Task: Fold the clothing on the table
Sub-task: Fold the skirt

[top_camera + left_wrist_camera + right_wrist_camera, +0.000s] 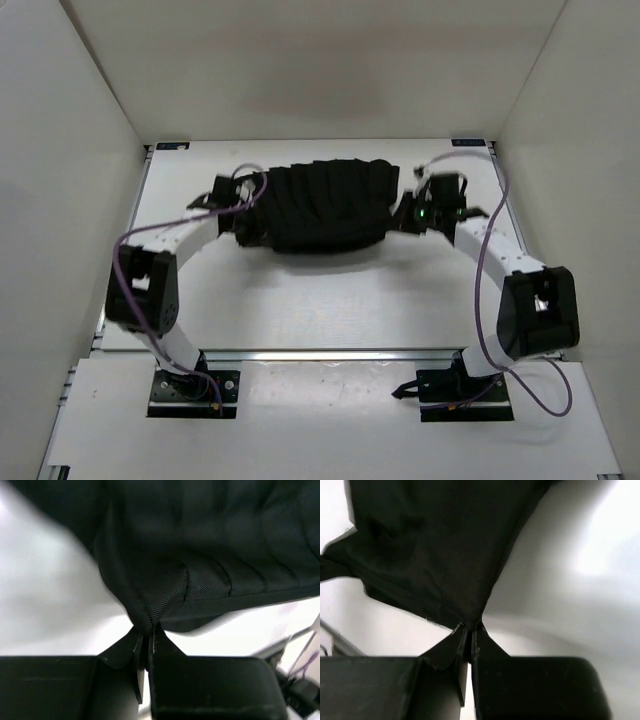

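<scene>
Top external view: the clothing is shown at the far middle of the table, one end clamped by the left gripper, the other by the right gripper. Only thin edges are caught, so a slip could be caused by stretching. Counted: one clothing, one table, two grippers

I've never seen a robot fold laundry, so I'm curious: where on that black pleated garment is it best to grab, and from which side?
Probably at its two outer ends, one from each side. The clothing stretches wide across the table, and its thin edge bunches into a pinch, as the left gripper and right gripper show, each shut on fabric.
</scene>
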